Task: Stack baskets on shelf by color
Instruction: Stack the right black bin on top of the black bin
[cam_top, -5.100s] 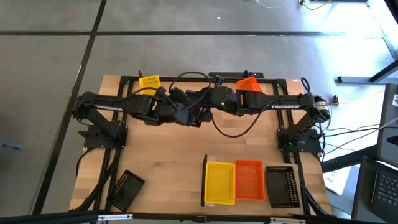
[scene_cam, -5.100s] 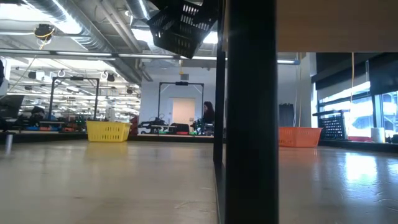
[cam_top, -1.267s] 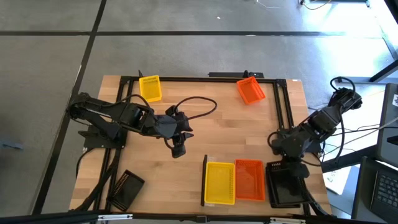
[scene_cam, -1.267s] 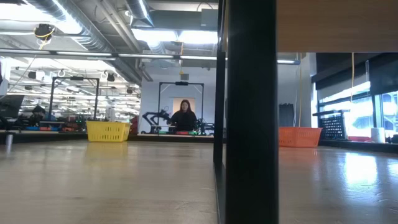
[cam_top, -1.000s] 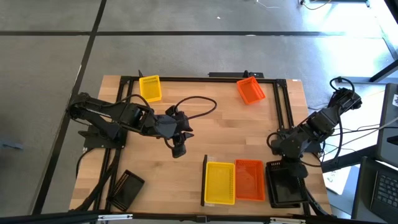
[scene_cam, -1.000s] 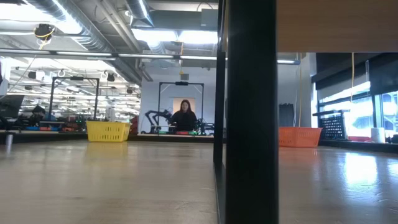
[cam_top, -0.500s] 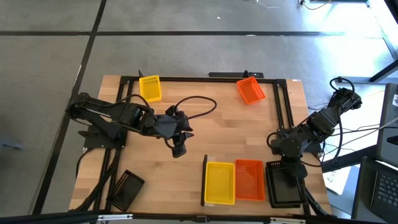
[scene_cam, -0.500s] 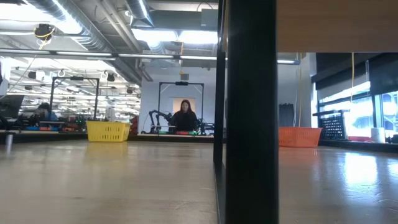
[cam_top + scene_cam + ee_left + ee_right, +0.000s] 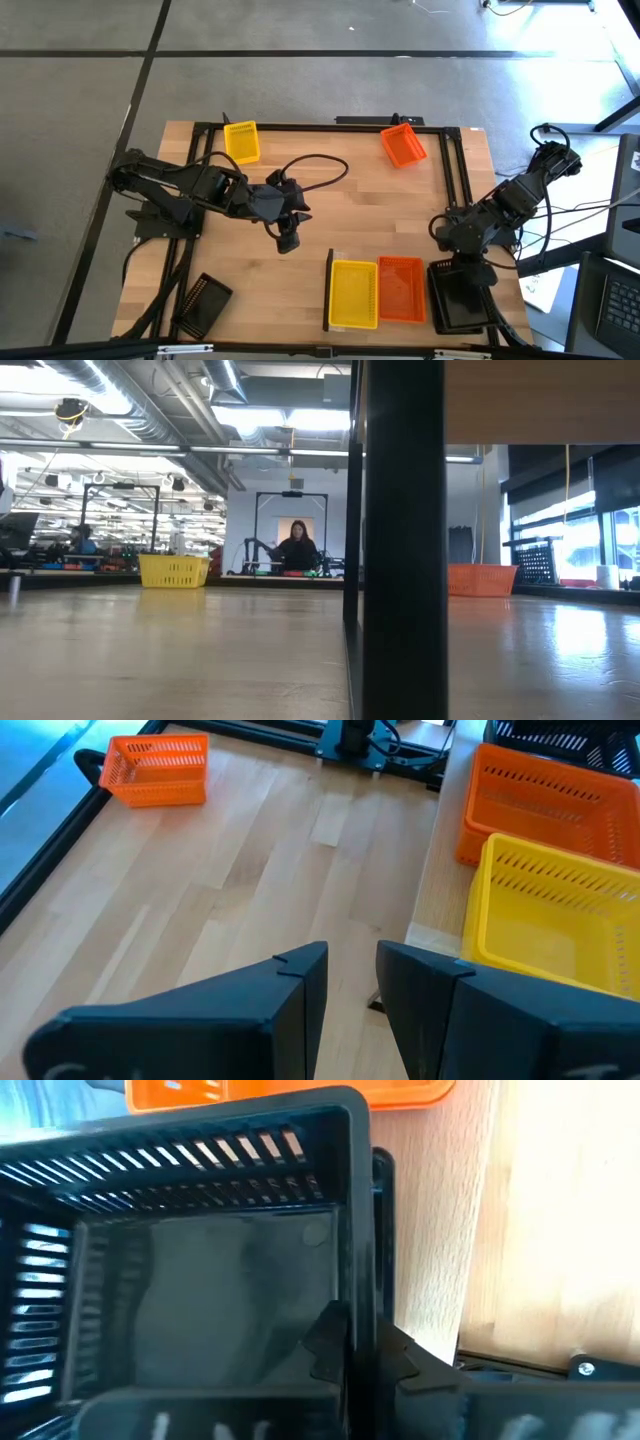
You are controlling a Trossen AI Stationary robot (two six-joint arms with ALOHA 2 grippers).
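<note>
Upright, mouth up, the black basket (image 9: pixel 458 298) lies lengthwise front-to-back, its rim pinched by right fingers (image 9: pixel 345 1342).

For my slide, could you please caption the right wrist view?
Right gripper shut on the black basket wall, beside the orange basket on the shelf.

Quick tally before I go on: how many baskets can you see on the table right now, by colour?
Yellow baskets: 2
Orange baskets: 2
Black baskets: 3 visible from above; any nested underneath cannot be told
Total: 7
</note>
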